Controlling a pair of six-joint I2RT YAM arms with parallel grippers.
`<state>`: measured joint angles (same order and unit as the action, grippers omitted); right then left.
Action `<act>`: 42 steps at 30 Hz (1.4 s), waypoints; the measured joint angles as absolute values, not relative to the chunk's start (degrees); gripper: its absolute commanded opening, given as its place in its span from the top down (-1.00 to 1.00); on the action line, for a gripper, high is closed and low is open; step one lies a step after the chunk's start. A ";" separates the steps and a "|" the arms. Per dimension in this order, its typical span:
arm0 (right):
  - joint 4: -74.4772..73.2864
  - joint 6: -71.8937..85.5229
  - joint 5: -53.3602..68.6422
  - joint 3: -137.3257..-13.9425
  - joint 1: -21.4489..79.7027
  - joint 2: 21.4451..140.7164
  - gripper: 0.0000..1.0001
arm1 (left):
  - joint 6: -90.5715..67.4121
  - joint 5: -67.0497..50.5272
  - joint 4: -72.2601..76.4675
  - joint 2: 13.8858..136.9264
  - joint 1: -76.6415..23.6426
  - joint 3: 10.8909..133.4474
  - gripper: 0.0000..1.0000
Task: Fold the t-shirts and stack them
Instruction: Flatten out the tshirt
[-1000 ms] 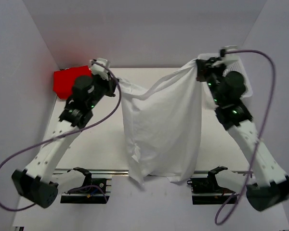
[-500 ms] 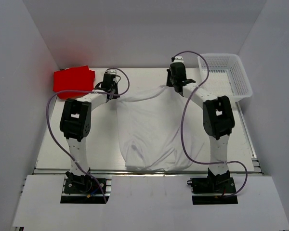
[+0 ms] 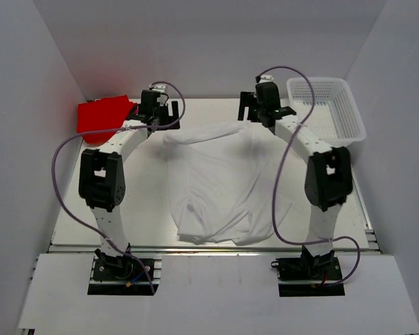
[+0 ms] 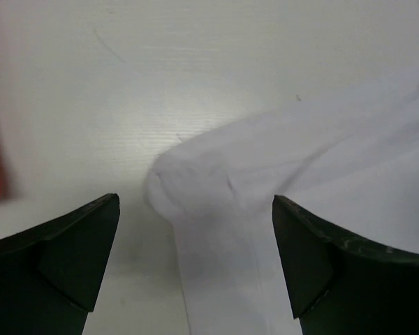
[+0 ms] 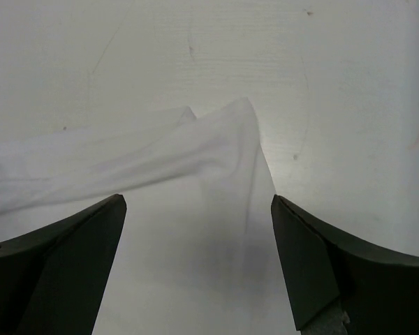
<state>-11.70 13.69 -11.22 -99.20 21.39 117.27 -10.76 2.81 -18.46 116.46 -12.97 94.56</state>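
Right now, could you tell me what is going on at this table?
Two robot arms are working on folding t-shirts. The white t-shirt lies spread out, somewhat wrinkled, on the table. The left end effector and the right end effector are both open, each over one far corner of that shirt, gripping nothing. The red t-shirt sits at the far left corner, and a white mesh basket stands at the far right.

I am working in what is looking like a robotics lab test cell. Plain white panels are boxing in the table on three sides. My left arm and right arm are sitting bolted along its near edge, beside a metal rail, and purple cables are looping over it.
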 measured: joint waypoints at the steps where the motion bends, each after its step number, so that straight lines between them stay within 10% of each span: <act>1: -12.32 14.35 -10.92 -95.85 21.39 113.32 -0.81 | -10.68 1.13 -18.26 113.12 -13.19 90.80 -1.00; 10: -15.40 22.39 -11.09 -66.94 21.32 81.97 -0.81 | -14.94 -11.62 -15.73 81.21 -22.96 57.23 -1.00; 19: -24.05 32.47 -16.73 -47.59 20.47 65.84 -0.81 | -23.31 -10.66 -19.97 76.40 -39.79 42.50 -0.96; 24: -25.34 35.55 -17.69 -38.15 20.29 54.74 -0.81 | -27.35 -8.93 -19.73 76.38 -42.52 39.42 -0.49; 29: -26.55 37.28 -17.69 -29.95 20.29 48.77 -0.81 | -29.95 -5.65 -17.65 75.94 -43.94 39.42 1.00; 42: -27.09 40.42 -20.03 -27.75 20.03 57.65 -0.58 | -35.14 7.49 -23.62 59.75 -44.82 39.20 1.00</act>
<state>-27.09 40.42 -20.03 -27.75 20.03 57.65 -35.14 7.49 -23.62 59.75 -44.82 39.20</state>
